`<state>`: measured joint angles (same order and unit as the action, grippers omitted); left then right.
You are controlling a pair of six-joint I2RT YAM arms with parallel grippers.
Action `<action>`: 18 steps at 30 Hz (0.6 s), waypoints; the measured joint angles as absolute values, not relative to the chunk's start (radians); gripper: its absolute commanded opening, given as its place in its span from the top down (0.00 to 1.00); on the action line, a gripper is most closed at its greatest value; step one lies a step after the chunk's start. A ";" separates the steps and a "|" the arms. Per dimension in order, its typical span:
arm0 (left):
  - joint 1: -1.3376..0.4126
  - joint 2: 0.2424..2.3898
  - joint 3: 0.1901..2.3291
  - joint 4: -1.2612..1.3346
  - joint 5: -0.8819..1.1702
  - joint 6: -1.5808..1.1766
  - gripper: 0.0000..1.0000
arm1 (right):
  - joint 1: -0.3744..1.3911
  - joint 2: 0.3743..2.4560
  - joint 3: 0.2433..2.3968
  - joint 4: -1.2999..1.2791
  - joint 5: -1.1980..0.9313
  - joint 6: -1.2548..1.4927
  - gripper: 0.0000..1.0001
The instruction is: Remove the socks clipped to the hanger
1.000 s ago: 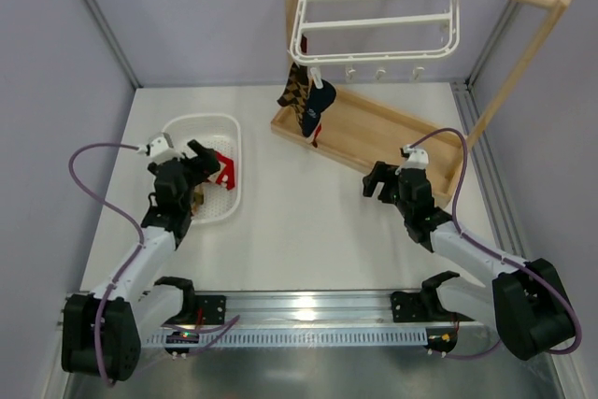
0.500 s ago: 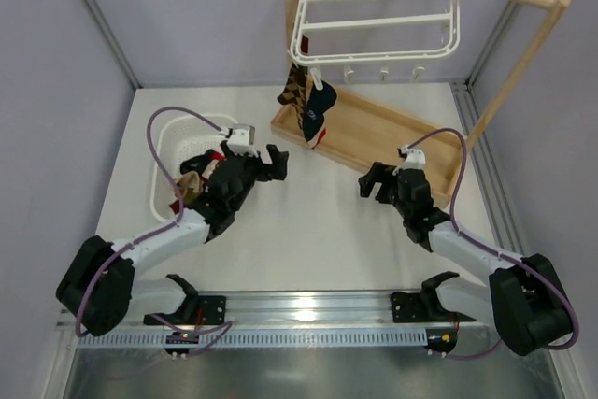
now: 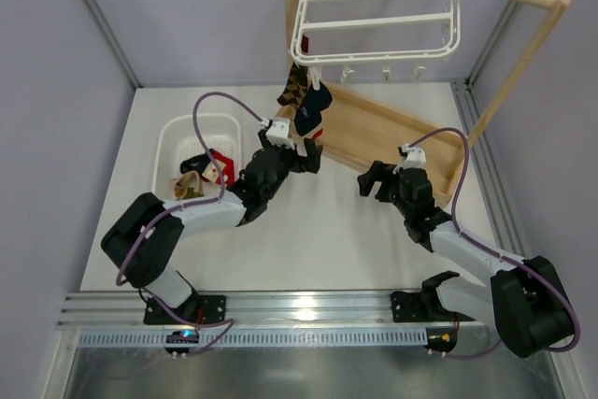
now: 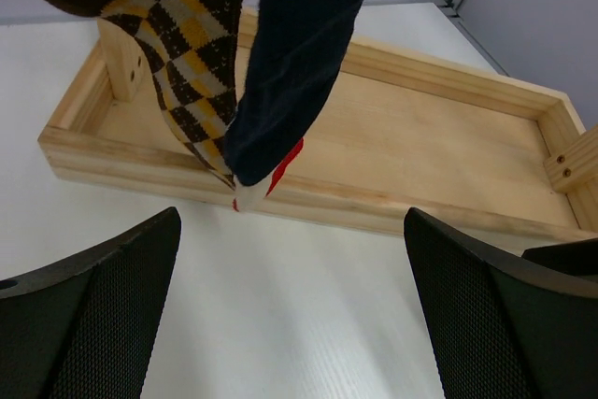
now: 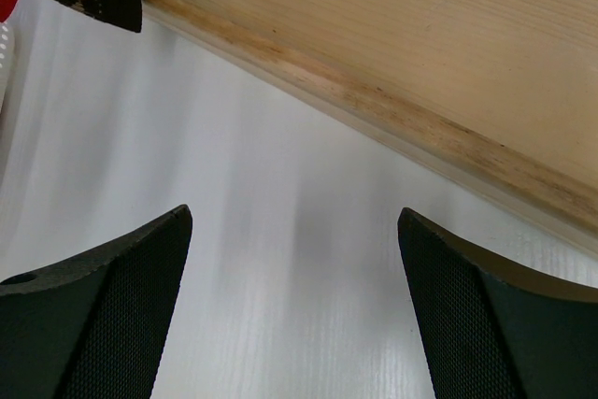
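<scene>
A robotics lab test cell: plain grey panel walls in aluminium framing rise beyond the left gripper, a white table beneath it, a metal mounting rail behind

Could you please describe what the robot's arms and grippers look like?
The left arm and right arm have white links with black joints. A purple cable loops from each wrist. The left gripper and right gripper are black, with broad fingers faced in a fine mesh texture.
</scene>
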<state>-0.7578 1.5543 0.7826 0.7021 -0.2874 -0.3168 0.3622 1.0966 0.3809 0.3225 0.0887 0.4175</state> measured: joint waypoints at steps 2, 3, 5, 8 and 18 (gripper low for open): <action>-0.759 1.591 0.805 0.722 -0.289 -0.317 0.01 | 0.362 1.100 0.381 0.325 0.082 0.417 0.09; -0.759 1.606 0.813 0.731 -0.290 -0.318 0.02 | 0.361 1.102 0.381 0.325 0.080 0.417 0.09; -0.759 1.631 0.820 0.752 -0.299 -0.319 0.04 | 0.360 1.102 0.381 0.328 0.075 0.417 0.09; -0.759 1.662 0.823 0.791 -0.315 -0.325 0.10 | 0.358 1.103 0.381 0.329 0.075 0.414 0.09; -0.759 1.743 0.874 0.899 -0.313 -0.315 0.88 | 0.358 1.150 0.382 0.338 0.072 0.398 0.09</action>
